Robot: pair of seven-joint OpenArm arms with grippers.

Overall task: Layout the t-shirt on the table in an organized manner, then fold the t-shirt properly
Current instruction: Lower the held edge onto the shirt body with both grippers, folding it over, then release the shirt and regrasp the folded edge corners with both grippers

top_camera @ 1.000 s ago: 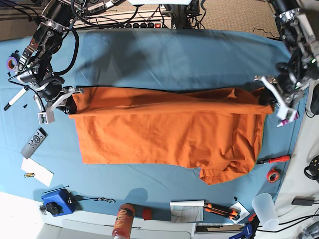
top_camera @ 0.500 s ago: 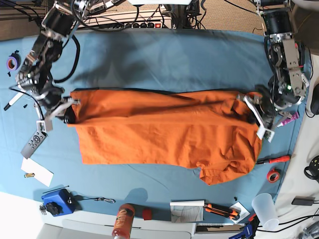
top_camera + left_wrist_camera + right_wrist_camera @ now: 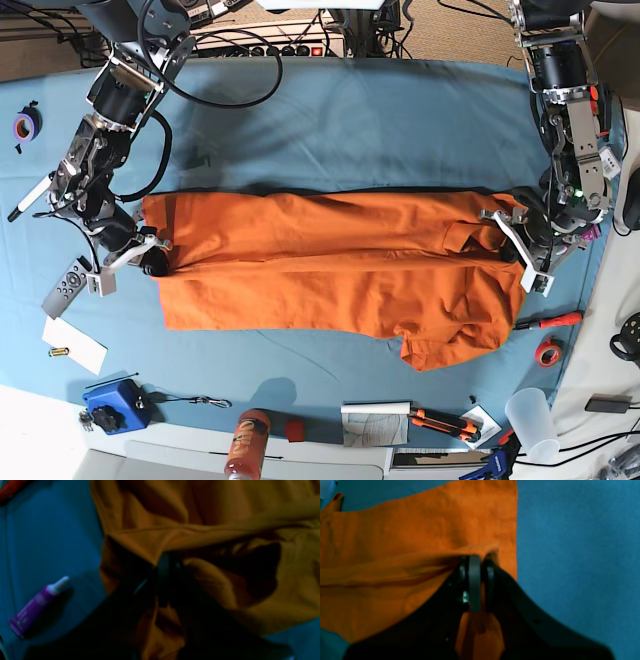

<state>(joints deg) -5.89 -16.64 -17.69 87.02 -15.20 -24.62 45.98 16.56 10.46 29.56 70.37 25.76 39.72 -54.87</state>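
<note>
Nearest the camera, the lower hem of the t-shirt (image 3: pixel 330 270) lay flat on the table (image 3: pixel 380 120), one sleeve bunched at the lower corner. Just beyond, both arms had an end of the folded-over upper edge: the right gripper (image 3: pixel 476 557) was clamped tight on a pinch of orange cloth, and the left gripper (image 3: pixel 167 560) was likewise closed on a bunched corner. Pinching opposite ends looked meant to keep that fold taut and straight. Farther back, teal cloth lay bare.
</note>
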